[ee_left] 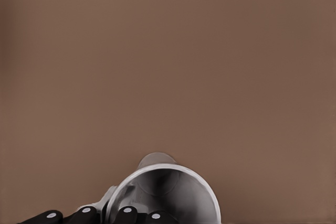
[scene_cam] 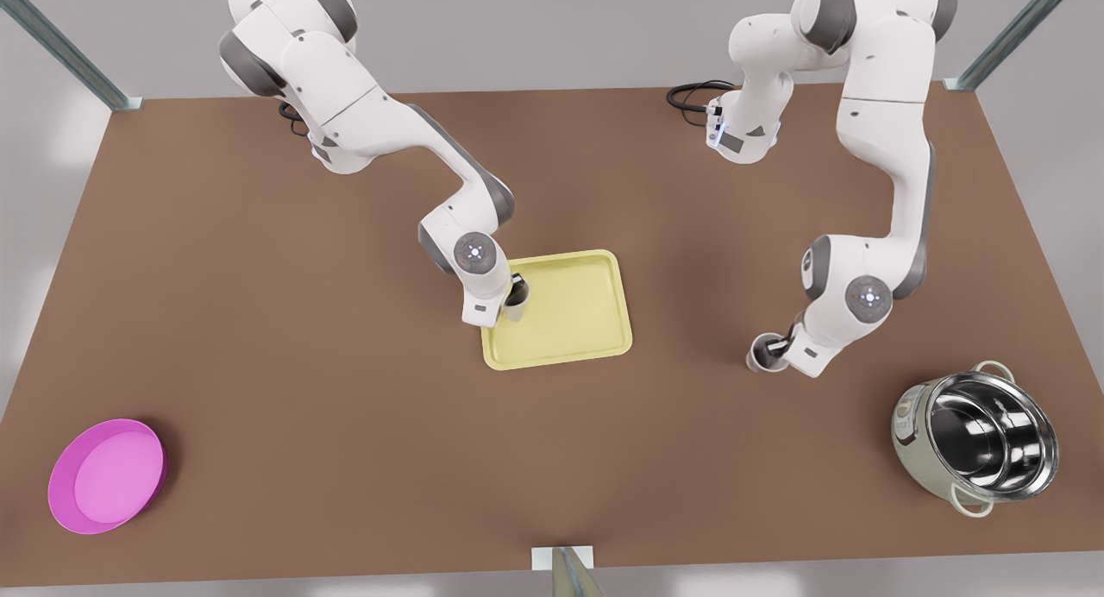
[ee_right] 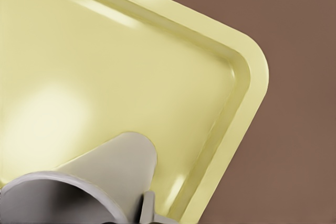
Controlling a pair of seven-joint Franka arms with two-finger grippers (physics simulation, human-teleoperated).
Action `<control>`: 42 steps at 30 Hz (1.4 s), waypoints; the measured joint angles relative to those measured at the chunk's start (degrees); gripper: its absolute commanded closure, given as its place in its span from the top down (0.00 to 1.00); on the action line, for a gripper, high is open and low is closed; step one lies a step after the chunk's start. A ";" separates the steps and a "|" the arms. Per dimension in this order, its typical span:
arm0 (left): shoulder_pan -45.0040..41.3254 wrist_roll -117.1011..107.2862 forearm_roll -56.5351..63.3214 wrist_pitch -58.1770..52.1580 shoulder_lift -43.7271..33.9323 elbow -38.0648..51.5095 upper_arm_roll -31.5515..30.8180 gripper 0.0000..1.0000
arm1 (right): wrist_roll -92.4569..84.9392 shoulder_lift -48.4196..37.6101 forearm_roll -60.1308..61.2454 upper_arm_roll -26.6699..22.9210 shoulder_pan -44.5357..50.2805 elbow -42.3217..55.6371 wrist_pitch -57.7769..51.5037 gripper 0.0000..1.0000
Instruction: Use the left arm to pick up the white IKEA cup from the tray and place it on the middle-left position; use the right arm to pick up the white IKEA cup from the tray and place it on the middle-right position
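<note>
I see my left hand [scene_cam: 776,348] clamped on a white cup [scene_cam: 764,354] over bare brown surface [scene_cam: 345,390] – my right hand [scene_cam: 509,297] grips another cup [scene_cam: 516,302] over the tray [scene_cam: 578,321]

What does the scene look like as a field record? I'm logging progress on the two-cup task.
left gripper: at the front view's right, shut on cup A
cup A: white, over the bare table, off the tray
right gripper: shut on cup B
cup B: white, at the tray's edge
other items: magenta plate, steel pot
</note>
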 measured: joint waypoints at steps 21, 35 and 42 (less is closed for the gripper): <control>0.64 11.24 -2.70 -33.78 -18.91 19.88 -0.19 1.00 | -19.58 -3.38 -3.71 -1.70 -28.41 15.22 -17.58 0.04; -1.62 11.52 -3.25 -33.78 -15.38 21.92 -0.44 1.00 | -45.85 13.87 -4.49 -7.51 -34.03 29.34 -14.25 0.05; -1.46 11.40 -2.98 -33.71 -15.08 21.92 -0.36 1.00 | -53.71 15.40 -4.62 -7.48 -34.44 29.41 -12.58 0.22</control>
